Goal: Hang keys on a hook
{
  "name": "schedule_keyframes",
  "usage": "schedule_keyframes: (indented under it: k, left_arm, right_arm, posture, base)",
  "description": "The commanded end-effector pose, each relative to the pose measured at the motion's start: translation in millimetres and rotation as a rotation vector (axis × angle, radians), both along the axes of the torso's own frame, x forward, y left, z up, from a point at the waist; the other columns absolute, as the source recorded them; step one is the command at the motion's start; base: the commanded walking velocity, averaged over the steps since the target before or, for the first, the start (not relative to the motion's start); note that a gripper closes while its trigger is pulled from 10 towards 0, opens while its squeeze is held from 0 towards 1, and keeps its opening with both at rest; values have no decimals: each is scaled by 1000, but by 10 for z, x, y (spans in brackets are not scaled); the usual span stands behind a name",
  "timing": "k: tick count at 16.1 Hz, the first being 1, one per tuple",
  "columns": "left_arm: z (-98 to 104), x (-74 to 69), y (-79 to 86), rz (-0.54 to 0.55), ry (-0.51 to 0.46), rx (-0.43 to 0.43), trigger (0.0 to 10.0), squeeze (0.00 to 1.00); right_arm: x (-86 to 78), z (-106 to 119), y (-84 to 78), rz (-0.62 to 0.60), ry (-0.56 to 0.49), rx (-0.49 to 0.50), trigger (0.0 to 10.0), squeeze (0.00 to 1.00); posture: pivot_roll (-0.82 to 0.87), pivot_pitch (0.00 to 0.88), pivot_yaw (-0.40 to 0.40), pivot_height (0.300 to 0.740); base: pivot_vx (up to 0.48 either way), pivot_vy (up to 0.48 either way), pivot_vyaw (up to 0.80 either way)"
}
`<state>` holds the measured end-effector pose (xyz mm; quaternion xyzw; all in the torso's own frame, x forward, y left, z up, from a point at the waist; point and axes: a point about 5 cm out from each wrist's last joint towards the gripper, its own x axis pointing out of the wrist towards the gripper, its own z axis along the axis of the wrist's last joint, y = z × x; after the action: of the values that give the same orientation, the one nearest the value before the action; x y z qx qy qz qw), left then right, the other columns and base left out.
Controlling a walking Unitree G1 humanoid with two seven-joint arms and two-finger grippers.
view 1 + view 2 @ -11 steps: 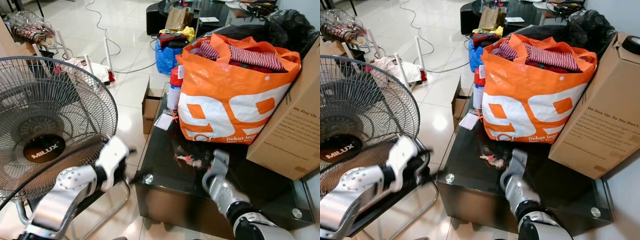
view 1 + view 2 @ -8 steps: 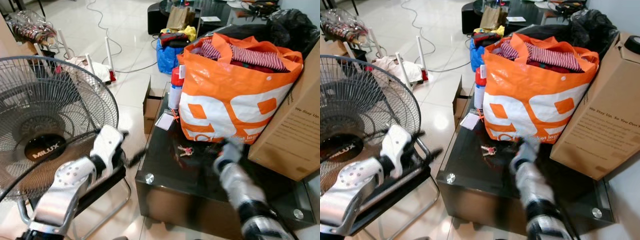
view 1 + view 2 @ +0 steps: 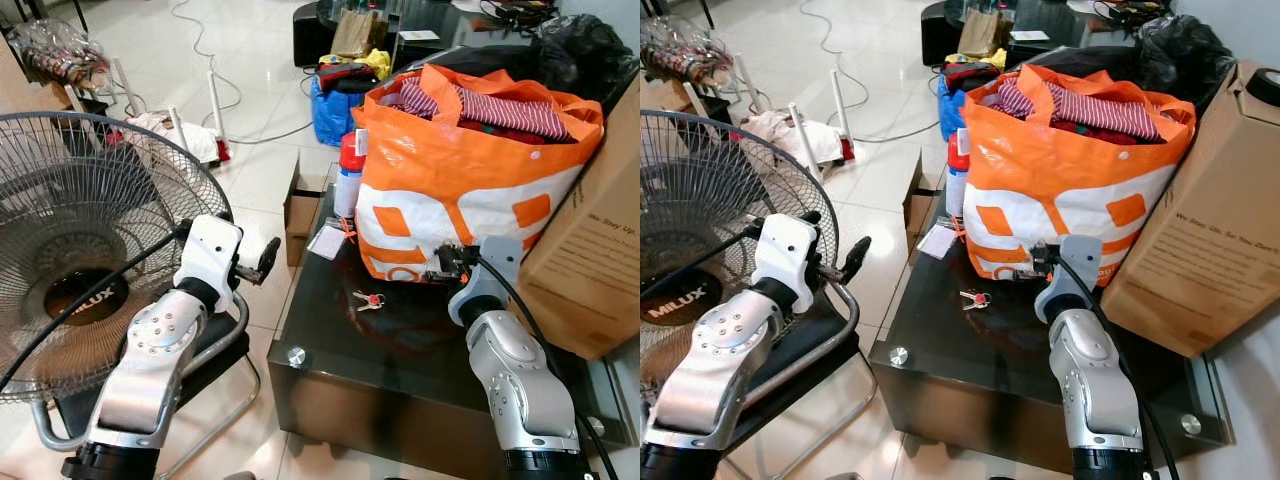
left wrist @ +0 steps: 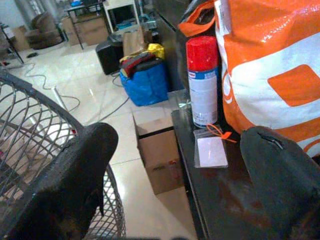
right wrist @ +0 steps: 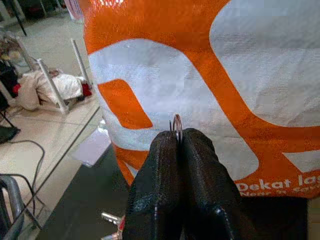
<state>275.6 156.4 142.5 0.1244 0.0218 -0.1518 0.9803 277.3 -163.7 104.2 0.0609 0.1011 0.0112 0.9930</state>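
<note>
Our right claw (image 3: 440, 268), pinching a small metal ring (image 5: 176, 125), hangs right of the keys (image 3: 368, 300) on the counter (image 3: 400, 350); our left claw (image 3: 264, 260) is spread, farther off.

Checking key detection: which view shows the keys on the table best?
Left eye view: keys lie whole on the black table. Right wrist view clips them under the right hand, shut on a metal ring. Left wrist view faces the spray can.

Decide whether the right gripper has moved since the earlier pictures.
Yes. The right gripper has risen from the black table beside the keys to the lower front of the orange bag, shut on a metal ring.
</note>
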Motion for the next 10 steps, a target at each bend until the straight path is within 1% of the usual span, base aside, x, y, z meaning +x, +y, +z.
schedule_keyframes:
  k: [1,2,3,7,10]
  left_arm:
    - [4,14,18,22,-5,9,10000,0]
    - [-10,10,27,32,-3,6,10000,0]
    - [-23,7,18,32,-2,2,10000,0]
    - [-95,22,50,56,12,-23,10000,0]
    - [-97,19,70,63,6,-19,10000,0]
  right_arm:
    - [18,44,9,6,-4,-17,10000,0]
    - [41,58,34,24,-6,-52,10000,0]
    - [52,58,12,17,-4,-68,10000,0]
    - [-9,27,-20,-37,14,-91,10000,0]
    - [26,39,-5,-28,5,-128,10000,0]
  posture:
    - [-7,0,-29,740]
    - [-2,0,-33,740]
    - [-3,0,-35,740]
    - [-38,0,-24,740]
    - [-18,0,-45,740]
  base:
    - [-255,0,0]
    - [-277,0,0]
    - [-296,0,0]
    - [-318,0,0]
    - [-306,0,0]
